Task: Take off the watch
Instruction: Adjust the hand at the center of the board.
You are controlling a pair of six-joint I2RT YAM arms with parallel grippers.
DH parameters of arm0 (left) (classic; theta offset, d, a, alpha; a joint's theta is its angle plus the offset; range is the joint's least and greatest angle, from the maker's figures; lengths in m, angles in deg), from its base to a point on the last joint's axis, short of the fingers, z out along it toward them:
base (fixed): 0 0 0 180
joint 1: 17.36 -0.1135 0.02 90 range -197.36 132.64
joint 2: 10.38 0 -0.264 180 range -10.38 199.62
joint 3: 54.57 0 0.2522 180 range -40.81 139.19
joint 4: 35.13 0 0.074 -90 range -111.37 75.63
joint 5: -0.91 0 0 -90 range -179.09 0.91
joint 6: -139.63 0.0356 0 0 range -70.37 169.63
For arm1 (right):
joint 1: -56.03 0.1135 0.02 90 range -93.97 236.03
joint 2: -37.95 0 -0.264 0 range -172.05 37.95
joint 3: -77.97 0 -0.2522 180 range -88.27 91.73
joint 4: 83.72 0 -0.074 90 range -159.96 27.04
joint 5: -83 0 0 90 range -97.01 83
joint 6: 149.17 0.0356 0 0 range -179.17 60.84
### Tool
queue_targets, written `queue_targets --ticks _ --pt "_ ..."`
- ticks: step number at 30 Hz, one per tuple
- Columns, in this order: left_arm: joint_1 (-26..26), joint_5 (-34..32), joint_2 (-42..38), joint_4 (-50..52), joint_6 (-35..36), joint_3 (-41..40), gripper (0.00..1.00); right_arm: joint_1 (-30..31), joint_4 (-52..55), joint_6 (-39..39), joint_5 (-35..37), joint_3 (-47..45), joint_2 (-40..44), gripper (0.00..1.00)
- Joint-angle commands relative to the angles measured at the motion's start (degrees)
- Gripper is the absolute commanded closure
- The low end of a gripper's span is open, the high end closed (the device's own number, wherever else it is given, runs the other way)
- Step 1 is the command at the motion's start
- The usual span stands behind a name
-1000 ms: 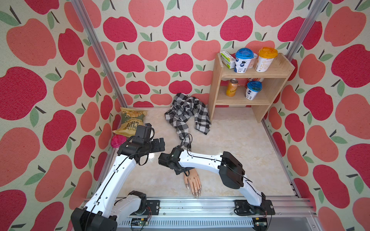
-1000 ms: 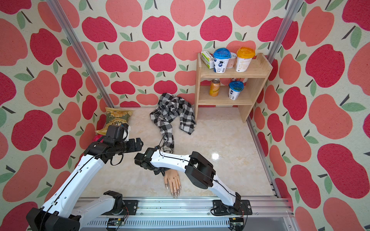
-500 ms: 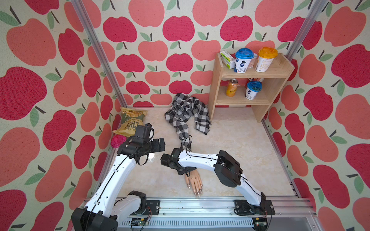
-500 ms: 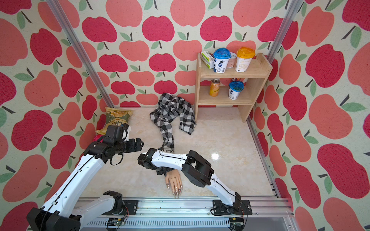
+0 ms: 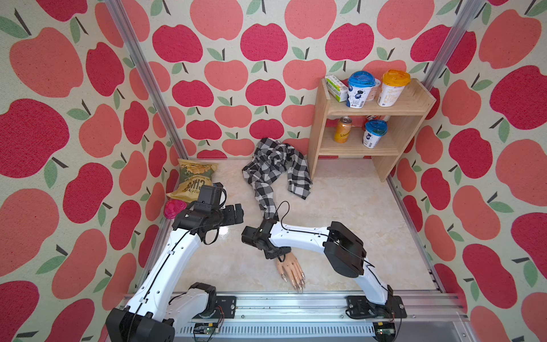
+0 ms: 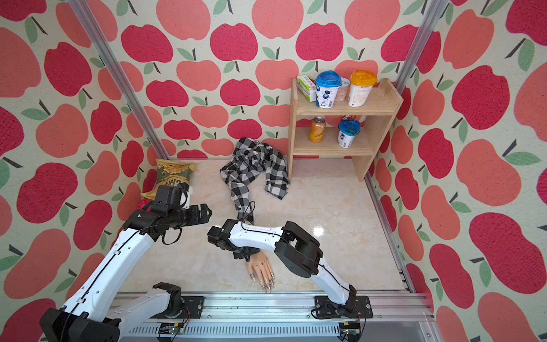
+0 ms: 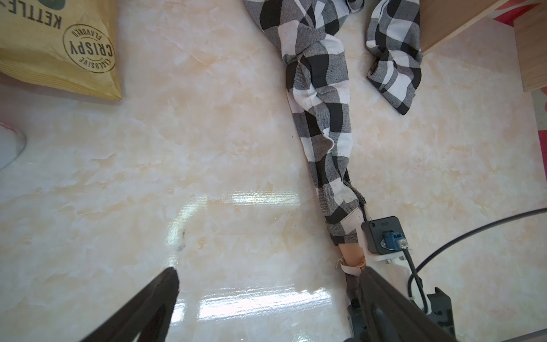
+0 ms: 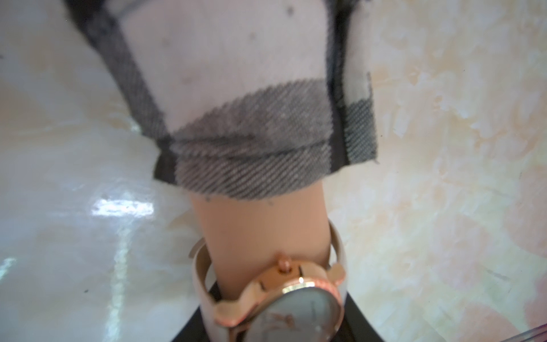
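Observation:
The watch (image 8: 296,305), with a rose-gold case, white dial and pale strap, sits on the mannequin wrist (image 8: 260,237) just below the plaid sleeve cuff (image 8: 251,160). My right gripper (image 8: 275,325) is down over that wrist, its dark fingers (image 8: 361,319) pressed against both sides of the strap. In both top views the right gripper (image 5: 273,254) (image 6: 242,254) covers the watch, and only the mannequin hand (image 5: 291,271) (image 6: 260,269) sticks out. A bit of pale strap (image 7: 350,268) shows in the left wrist view. My left gripper (image 5: 238,213) (image 7: 268,278) hovers open to the left of the sleeve, holding nothing.
The plaid shirt (image 5: 275,165) trails from the wrist to the back wall. A chips bag (image 5: 194,180) and a pink object (image 5: 174,208) lie at the back left. A wooden shelf (image 5: 367,148) with cups and a can stands at the back right. A metal rail (image 5: 296,305) runs along the front.
My right gripper's jaws have narrowed around the watch on the wrist, and the right arm has shifted slightly. The left arm has not moved.

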Motion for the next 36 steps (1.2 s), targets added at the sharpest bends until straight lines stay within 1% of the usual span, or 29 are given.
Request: queue_targets --ticks 1,4,6,7,12,18,20,23,28,29,31,36 --pt "-1.4 4.5 -0.2 -0.9 -1.5 -0.6 0.03 -1.3 -4.5 -4.5 -5.4 -4.6 6.7 0.56" --pt "-2.6 12.0 -0.7 -4.5 -2.9 -2.4 0.03 -3.4 -10.5 -7.3 -10.6 -10.4 13.1 0.57" --pt "-2.7 15.6 -1.4 -6.9 -4.3 -3.7 0.03 -4.5 -14.6 -9.1 -15.0 -14.0 17.0 0.59" --pt "-2.7 17.2 -1.9 -8.3 -5.1 -4.5 0.03 -7.3 -16.6 -9.9 -17.7 -15.7 19.0 0.59" --pt "-2.8 25.1 -4.4 -16.4 -8.5 -9.2 0.03 -11.7 -25.4 -11.0 -28.1 -22.1 26.8 0.58" --pt "-1.8 34.5 -4.1 -28.2 -15.8 -15.5 0.03 -16.8 -35.8 -9.6 -39.0 -29.3 34.7 0.58" --pt "-0.2 34.8 -2.9 -30.4 -17.0 -16.5 0.02 -17.9 -39.0 -8.8 -41.3 -31.8 36.7 0.58" --pt "1.8 35.3 0.2 -31.3 -18.7 -17.1 0.03 -18.9 -41.5 -8.5 -42.7 -34.1 38.6 0.59" --pt "4.4 36.6 5.6 -34.4 -23.3 -19.3 0.01 -20.2 -45.8 -6.7 -44.2 -37.8 40.7 0.59" --pt "5.2 36.1 6.5 -34.3 -23.4 -19.1 0.01 -20.2 -45.9 -6.7 -44.2 -38.0 40.8 0.59" --pt "6.6 35.1 9.0 -33.5 -23.1 -17.9 0.02 -20.3 -46.5 -6.7 -44.5 -38.3 40.9 0.60" --pt "7.8 34.7 14.0 -33.7 -22.9 -15.3 0.07 -20.3 -46.9 -7.4 -44.1 -38.6 41.9 0.60"
